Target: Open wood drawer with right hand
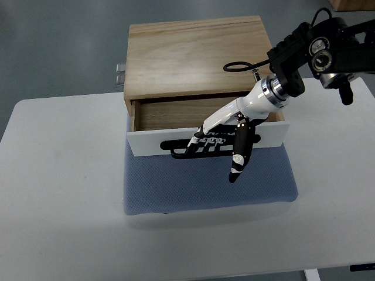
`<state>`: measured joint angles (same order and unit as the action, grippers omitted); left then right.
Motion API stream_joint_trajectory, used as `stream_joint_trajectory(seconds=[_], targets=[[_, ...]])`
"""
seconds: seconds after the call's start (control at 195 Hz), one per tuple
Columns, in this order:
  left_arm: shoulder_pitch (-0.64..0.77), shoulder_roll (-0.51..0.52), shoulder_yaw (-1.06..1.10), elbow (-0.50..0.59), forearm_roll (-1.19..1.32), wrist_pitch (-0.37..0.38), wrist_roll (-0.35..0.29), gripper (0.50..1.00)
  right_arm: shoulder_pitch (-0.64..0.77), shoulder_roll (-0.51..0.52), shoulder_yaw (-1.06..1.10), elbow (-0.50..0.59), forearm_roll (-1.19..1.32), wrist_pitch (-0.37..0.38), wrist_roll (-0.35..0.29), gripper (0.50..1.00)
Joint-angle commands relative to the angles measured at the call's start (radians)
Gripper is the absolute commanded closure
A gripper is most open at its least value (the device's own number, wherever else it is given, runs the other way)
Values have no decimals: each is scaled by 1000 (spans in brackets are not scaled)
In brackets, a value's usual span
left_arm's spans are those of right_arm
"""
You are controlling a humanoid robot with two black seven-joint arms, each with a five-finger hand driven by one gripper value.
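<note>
A light wood drawer box (196,55) stands at the back of the white table. Its drawer is pulled partly out, showing a brown inside (176,114) behind a white front panel (152,142) with a black handle (176,151). My right hand (220,143) comes in from the upper right. Its fingers (205,139) curl around the black handle, and the thumb (240,153) hangs down in front of the panel. The left arm does not show.
A blue-grey mat (205,187) lies under the drawer front on the white table (64,187). A black cable loop (237,66) rests on the box top near my wrist. Metal fittings (120,73) stick out at the box's left.
</note>
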<state>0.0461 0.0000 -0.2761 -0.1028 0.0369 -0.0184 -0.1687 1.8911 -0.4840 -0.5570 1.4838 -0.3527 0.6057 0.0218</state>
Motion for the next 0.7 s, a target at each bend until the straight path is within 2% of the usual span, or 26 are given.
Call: stream_joint_trajectory(seconds=[0.0, 0.697], targets=[[0, 0, 0, 0, 0, 0, 0, 500, 0, -2, 0, 21, 0, 2, 0, 558], [0, 0, 0, 0, 0, 0, 0, 500, 42, -11, 3, 19, 0, -21, -2, 556]])
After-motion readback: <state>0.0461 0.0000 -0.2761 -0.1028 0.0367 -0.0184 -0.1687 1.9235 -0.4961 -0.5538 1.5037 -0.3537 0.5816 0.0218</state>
